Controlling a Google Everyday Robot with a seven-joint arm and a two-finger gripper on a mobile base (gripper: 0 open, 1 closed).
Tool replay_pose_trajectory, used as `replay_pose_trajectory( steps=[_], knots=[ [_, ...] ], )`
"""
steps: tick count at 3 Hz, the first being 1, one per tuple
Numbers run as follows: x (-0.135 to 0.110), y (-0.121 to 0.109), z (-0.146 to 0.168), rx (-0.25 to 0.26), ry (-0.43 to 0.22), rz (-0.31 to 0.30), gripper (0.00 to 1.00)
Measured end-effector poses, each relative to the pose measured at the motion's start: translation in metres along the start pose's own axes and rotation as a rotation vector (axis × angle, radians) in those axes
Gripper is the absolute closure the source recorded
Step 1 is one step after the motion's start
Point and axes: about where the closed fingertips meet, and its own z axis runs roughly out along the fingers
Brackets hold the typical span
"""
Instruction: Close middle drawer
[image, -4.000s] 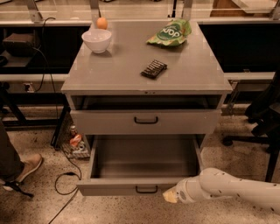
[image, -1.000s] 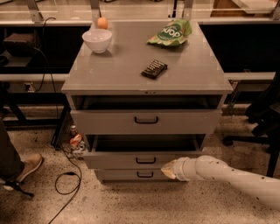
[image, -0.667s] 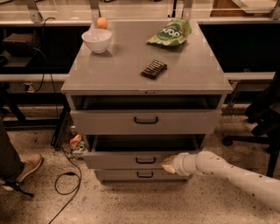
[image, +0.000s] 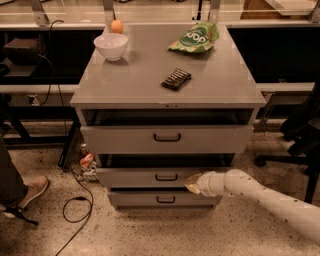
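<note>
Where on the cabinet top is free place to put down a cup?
The cabinet top is bare at the front left, between the white bowl and the dark bar, and at the front right, in front of the green bag. The back corners are crowded. The gripper is low, at the middle drawer.

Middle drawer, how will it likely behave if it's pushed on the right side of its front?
The middle drawer looks like rigid metal, so it should probably slide in rather than flex. The gripper is at its front, right of the handle, so an off-centre push might skew it slightly.
</note>
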Motion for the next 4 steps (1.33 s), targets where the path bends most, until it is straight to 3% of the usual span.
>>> replay_pose_trajectory(
  steps=[2, 3, 4],
  knots=[
    [0.017, -0.016, -0.012, 0.019, 0.001, -0.006, 1.00],
    [0.051, -0.014, -0.052, 0.069, 0.060, 0.055, 1.00],
    [0.079, 0.004, -0.076, 0.082, 0.105, 0.132, 1.00]
  ],
)
